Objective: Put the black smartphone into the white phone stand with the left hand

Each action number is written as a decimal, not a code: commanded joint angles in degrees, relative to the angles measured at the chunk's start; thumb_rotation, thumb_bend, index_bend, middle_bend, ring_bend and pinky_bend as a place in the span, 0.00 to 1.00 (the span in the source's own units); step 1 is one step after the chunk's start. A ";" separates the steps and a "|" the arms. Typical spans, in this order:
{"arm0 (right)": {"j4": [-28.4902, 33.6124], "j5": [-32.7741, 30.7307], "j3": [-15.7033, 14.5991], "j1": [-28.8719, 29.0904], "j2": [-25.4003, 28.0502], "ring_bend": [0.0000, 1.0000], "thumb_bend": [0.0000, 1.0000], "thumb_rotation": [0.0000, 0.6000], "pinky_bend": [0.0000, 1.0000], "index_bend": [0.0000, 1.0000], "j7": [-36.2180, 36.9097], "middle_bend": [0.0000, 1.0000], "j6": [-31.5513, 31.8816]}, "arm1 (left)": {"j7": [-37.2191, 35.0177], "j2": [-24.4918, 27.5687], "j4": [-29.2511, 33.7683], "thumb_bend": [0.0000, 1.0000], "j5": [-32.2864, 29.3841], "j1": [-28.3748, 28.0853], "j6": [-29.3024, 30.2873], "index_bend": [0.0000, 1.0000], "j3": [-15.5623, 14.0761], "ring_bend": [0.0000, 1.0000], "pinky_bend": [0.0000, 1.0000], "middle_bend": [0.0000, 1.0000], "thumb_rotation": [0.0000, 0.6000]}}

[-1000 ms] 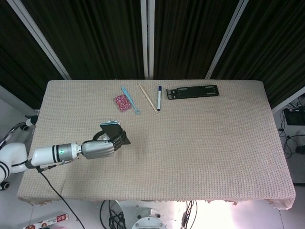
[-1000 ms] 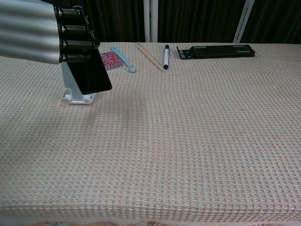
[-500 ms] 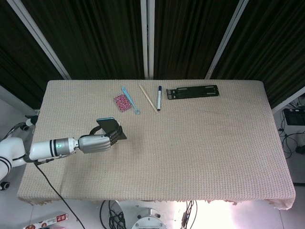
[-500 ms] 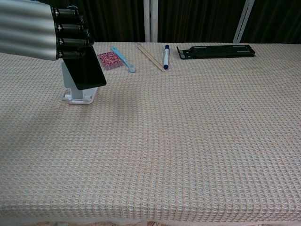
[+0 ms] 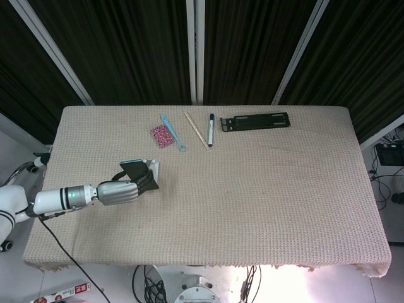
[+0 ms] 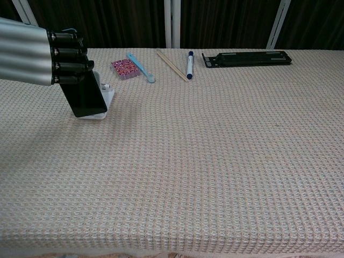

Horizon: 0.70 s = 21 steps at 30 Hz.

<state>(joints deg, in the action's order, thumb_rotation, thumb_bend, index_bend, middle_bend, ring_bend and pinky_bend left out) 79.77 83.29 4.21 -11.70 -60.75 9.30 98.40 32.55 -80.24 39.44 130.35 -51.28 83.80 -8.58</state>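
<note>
No text can be read on anything on the counter (image 5: 265, 189). At the lower left of the head view, a packet (image 5: 63, 294) on the floor bears red and white print, too small to make out.

On the table (image 6: 226, 161), near the left edge: phone stand (image 6: 105, 103), smartphone (image 6: 86, 95) leaning in front of it, left hand (image 6: 37, 51) over its top. Behind, along the far edge, left to right: pad (image 6: 123, 68), spoon (image 6: 141, 66), chopsticks (image 6: 172, 65), marker (image 6: 190, 64), tray (image 6: 247, 58).
</note>
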 commanded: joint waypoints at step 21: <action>1.80 -0.52 0.49 -0.77 0.19 0.00 0.20 1.00 0.00 0.00 -1.63 0.00 0.74 | -3.55 -1.64 -6.83 0.60 -2.78 -2.71 4.81 0.38 -2.13 0.42 0.32 0.49 1.00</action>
<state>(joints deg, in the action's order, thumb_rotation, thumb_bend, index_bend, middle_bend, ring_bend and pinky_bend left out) 81.50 82.78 4.69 -12.40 -60.58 7.74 99.07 29.11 -81.99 32.73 127.66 -53.87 88.52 -10.64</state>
